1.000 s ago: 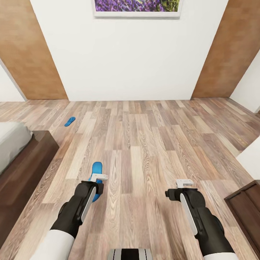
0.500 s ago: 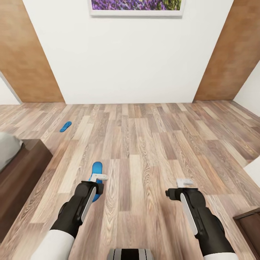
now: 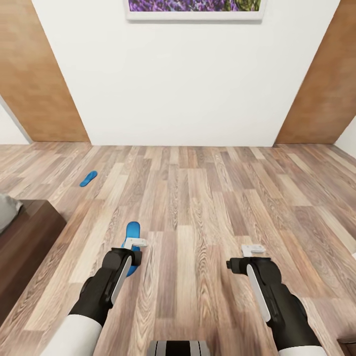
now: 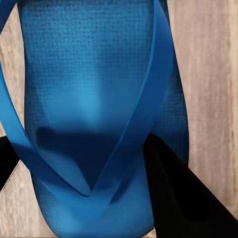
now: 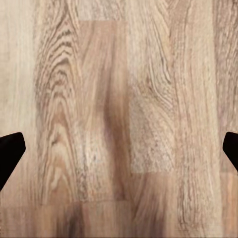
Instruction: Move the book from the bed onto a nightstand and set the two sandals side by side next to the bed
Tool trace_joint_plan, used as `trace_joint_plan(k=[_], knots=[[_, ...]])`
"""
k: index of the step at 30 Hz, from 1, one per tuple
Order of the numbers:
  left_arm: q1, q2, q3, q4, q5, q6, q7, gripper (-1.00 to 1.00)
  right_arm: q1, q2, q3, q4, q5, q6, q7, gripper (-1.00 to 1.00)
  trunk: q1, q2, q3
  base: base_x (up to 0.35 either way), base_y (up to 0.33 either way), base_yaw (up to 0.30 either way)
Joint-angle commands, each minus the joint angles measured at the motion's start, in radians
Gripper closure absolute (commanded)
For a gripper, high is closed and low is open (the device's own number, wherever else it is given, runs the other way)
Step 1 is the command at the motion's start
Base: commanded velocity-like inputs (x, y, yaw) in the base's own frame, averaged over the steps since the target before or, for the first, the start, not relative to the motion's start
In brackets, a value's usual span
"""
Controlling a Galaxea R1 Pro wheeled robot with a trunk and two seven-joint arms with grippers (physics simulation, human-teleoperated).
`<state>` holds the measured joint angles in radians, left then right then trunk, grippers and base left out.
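Got one blue sandal (image 4: 99,114) pinched in my left gripper (image 4: 82,163) right now. In the left wrist view it sits sole-up-close between my two black fingers (image 4: 183,198), one on each side of it, straps crossing in a V near the pinch. From the head view the same sandal (image 3: 132,232) pokes out just past my left gripper (image 3: 134,244), above the wood-plank floor (image 3: 207,198).

The other sandal (image 3: 88,178) lies flat on the floor, well apart from the one I'm holding, farther from me and closer to the white wall (image 3: 188,84). It's also out past the corner of the bed (image 3: 24,237), not touching it. The bed's dark-brown frame sits off to the left of the held sandal, with a bit of grey mattress (image 3: 7,210) on it.

My right gripper (image 3: 253,249) hangs over bare floor to the right of the held sandal, nothing in it. In the right wrist view the fingertips (image 5: 10,151) are spread wide to the two edges, just planks between them.

Beyond the far sandal, the wall has brown wood panels (image 3: 34,79) on both sides and a framed purple-flower picture (image 3: 195,7) up top.
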<state>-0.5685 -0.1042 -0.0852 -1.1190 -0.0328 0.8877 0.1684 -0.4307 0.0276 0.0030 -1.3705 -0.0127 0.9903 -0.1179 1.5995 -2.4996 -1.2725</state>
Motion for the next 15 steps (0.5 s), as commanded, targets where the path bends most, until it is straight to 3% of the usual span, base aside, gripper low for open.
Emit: trace_joint_plan(k=[1,15], knots=[[-0.001,0.0,-0.001,-0.001,-0.006,0.005,-0.001,1.0,0.0,0.0,0.0,-0.001,-0.002,0.004,-0.005,-1.0,0.0,0.0,-0.001,0.337,-0.115,0.229],[-0.001,0.0,-0.002,-0.001,-0.006,0.005,-0.002,1.0,0.0,0.001,-0.001,0.003,-0.003,0.005,-0.005,-1.0,0.0,0.0,-0.001,0.336,-0.115,0.238]])
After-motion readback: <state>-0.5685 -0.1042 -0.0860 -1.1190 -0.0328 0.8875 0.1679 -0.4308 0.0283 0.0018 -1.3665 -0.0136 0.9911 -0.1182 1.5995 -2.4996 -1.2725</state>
